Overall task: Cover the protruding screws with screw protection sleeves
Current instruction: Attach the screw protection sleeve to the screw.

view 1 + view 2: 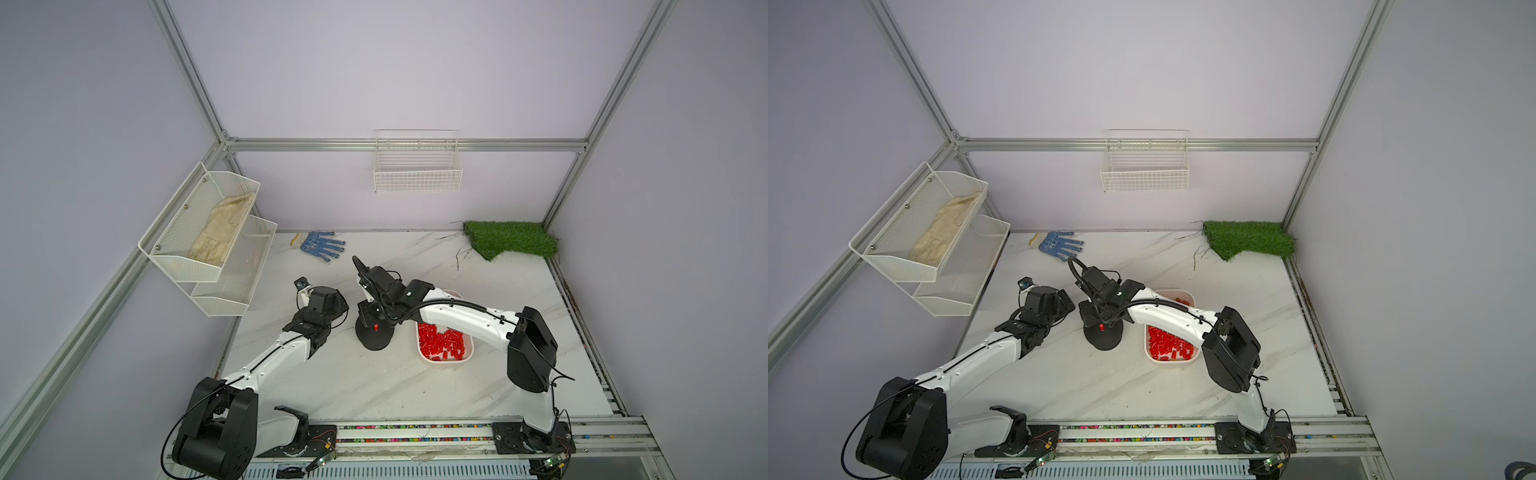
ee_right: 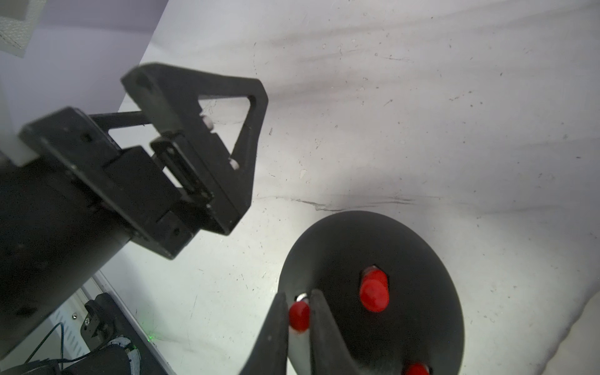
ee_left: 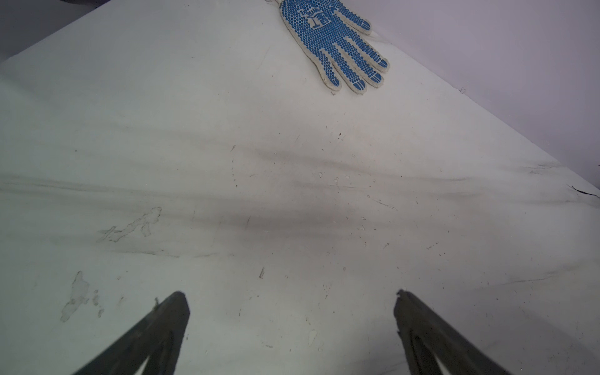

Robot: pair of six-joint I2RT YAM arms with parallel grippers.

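Your left claw is parked left of the base with its jaws wide and nothing in them, so you can forget about it for now. The action's in the middle. The right claw is pinched narrow on one red sleeve, rounded end up, right over the black base. A sliver of silver screw peeks out at the sleeve's lower end, and honestly I can't tell if it's started on or is only sitting at the tip. I'd keep the sleeve dead in line with the screw and push straight down, slowly. Any tilt and it'll probably skate off onto the dome, and that base looks like it could slide on the slick top. Don't let go until it sits as low as the fitted sleeve beside it. Another red cap shows at the base's edge, but the fourth screw I can't see. The spare sleeves are piled in the white tray just right of the base, under your right arm. The table is white marble-look, scuffed and stained up close. Around the room there are mesh shelves on the left wall with a cloth in the top one, a blue-dotted glove at the far left, a wire basket on the far wall and turf in the far right corner.
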